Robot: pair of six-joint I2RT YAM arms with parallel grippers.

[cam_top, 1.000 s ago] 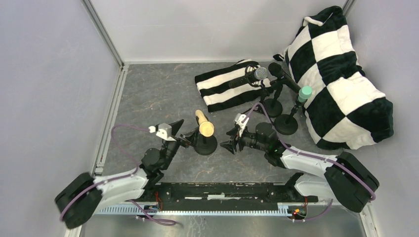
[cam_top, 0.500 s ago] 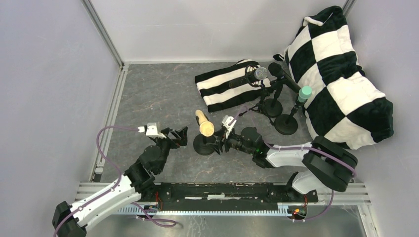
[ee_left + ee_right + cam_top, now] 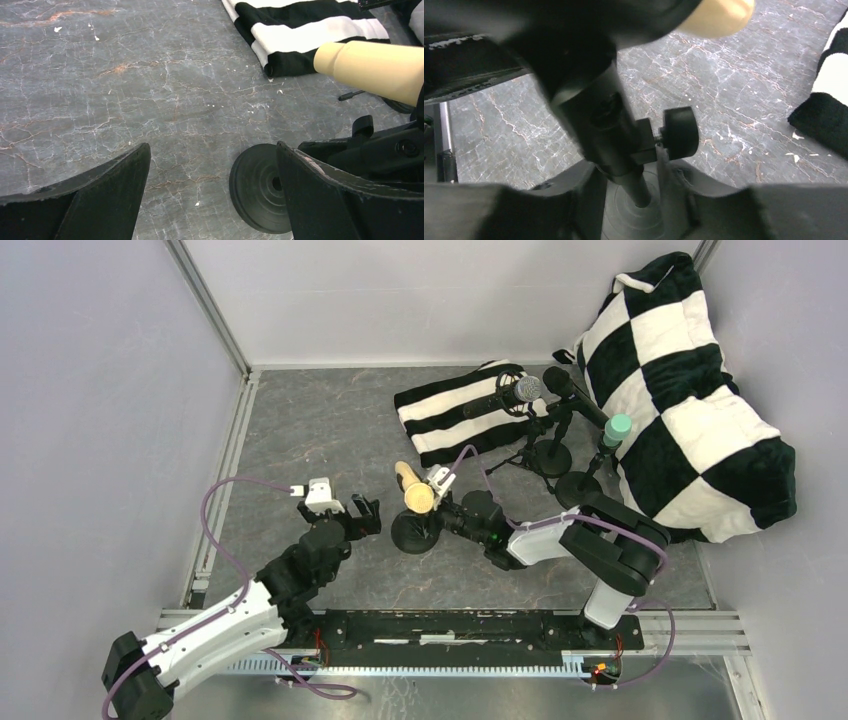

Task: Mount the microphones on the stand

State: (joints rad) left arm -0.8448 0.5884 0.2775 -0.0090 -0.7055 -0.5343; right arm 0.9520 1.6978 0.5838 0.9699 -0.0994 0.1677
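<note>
Closest to the arms' bases, we see the left gripper (image 3: 365, 512) spread wide and empty, low over the table (image 3: 320, 430), just left of the round base (image 3: 257, 192) of a small stand. Opposite it, the right gripper (image 3: 430, 518) reaches in from the right with its jaws on either side of the stand's thin stem (image 3: 635, 186), below a black knob (image 3: 680, 132). We cannot tell whether they press on the stem or only bracket it. On top of this stand the cream-yellow microphone (image 3: 412, 490) lies tilted, its fat end toward the arms, and looks to be seated in the clip. We judge it stiff, smooth and fairly light, so a grip across the middle of its body should hold best, as the rounded ends would likely slip. With the microphone up high the stand may tip easily, so steadying it low on the stem seems wise. Farther back, three more stands are grouped by a striped cloth (image 3: 450, 415). They carry a silver-headed microphone (image 3: 515, 393), a black microphone (image 3: 572, 392) and a mint green microphone (image 3: 617, 428). Behind them lies a checkered cushion (image 3: 690, 390).
</note>
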